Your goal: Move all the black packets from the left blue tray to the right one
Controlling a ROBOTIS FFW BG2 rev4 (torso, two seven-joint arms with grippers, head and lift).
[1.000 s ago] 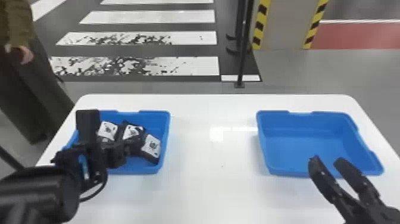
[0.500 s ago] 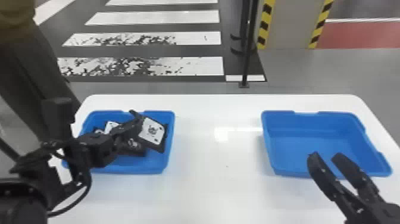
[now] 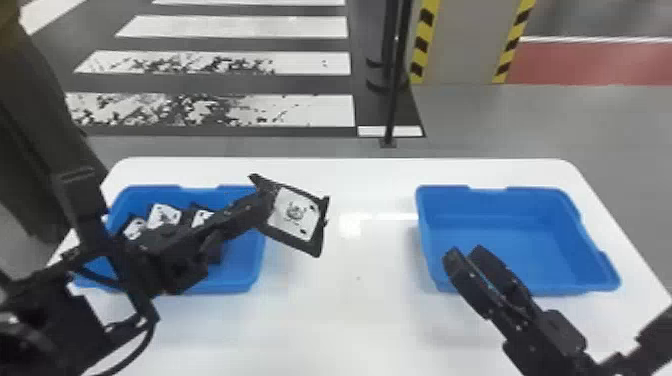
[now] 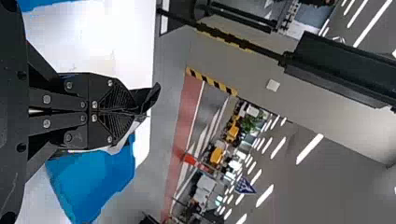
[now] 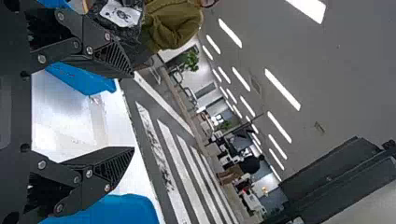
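Your right black gripper point(image 3: 465, 250) hangs with its flat fingers apart by the right blue tray point(image 3: 545, 260). Your left black gripper point(image 3: 267, 197) pinches one side of a square black packet with a white label point(image 3: 296, 214); the packet tilts beyond the fingertips, raised beside the left blue tray point(image 3: 235, 282), where more packets point(image 3: 165, 216) lie.

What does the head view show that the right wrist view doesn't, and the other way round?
Head view: the packets lying in the left blue tray, and the pillar with striped edges.
Right wrist view: the ceiling lights and a plant.
Both: the raised packet, the left blue tray, part of the right blue tray, the white table, the crosswalk stripes, and the right gripper standing open.
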